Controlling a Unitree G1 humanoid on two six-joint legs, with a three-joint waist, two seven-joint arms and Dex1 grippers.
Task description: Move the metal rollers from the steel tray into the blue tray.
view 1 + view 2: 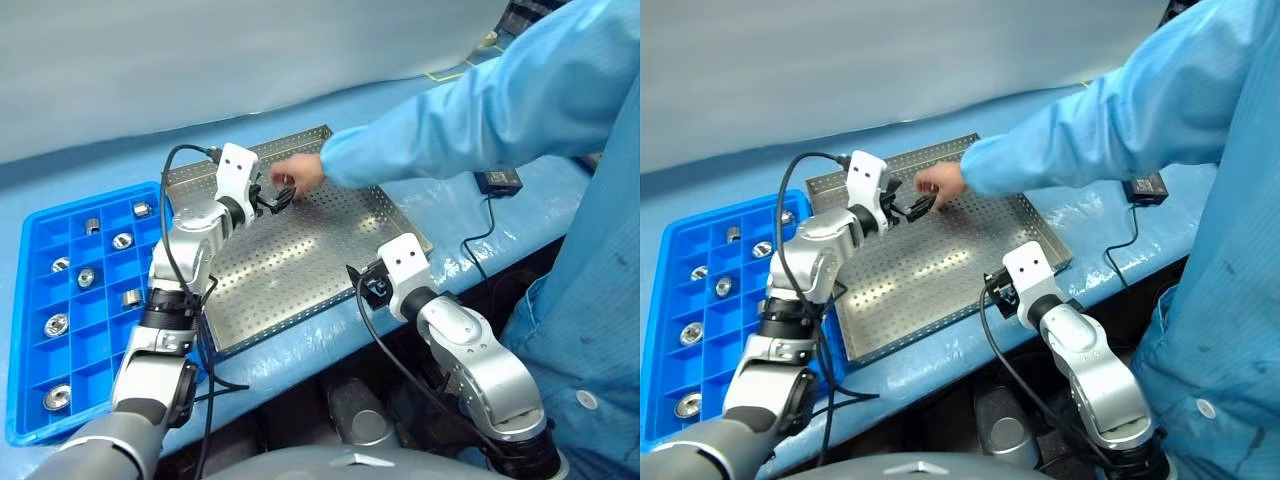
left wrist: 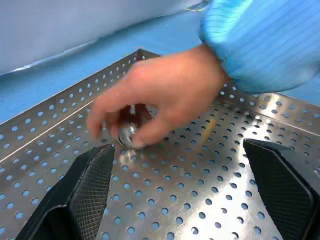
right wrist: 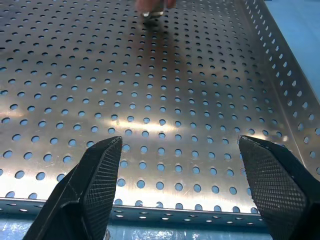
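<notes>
- No readable brand, label or writing on anything here.
- Nearest, the right gripper (image 3: pixel 177 190) hangs over the near rim of the steel tray (image 1: pixel 300 270); its two black fingers stand spread with nothing between them, bare perforated floor beneath.
- To the robot's left lies the blue tray (image 1: pixel 40 330), touching or just beside the steel tray's left edge — I cannot tell which; metal rollers (image 1: pixel 57 397) sit one to a compartment, several squares holding one each.
- Farther in, the left gripper (image 2: pixel 182 192) hovers above the steel tray's far half, fingers spread wide and gripping nothing.
- Just beyond those fingertips, a person's hand (image 2: pixel 150 100) in a light-blue sleeve (image 1: pixel 470 120) reaches over the tray; the left wrist view shows it pinching a roller (image 2: pixel 126 135) at the tray floor — the head views do not resolve that roller.
- Farthest, a black adapter (image 1: pixel 497 181) with its cable lies on the blue table (image 1: pixel 440 205) past the tray's right side.
</notes>
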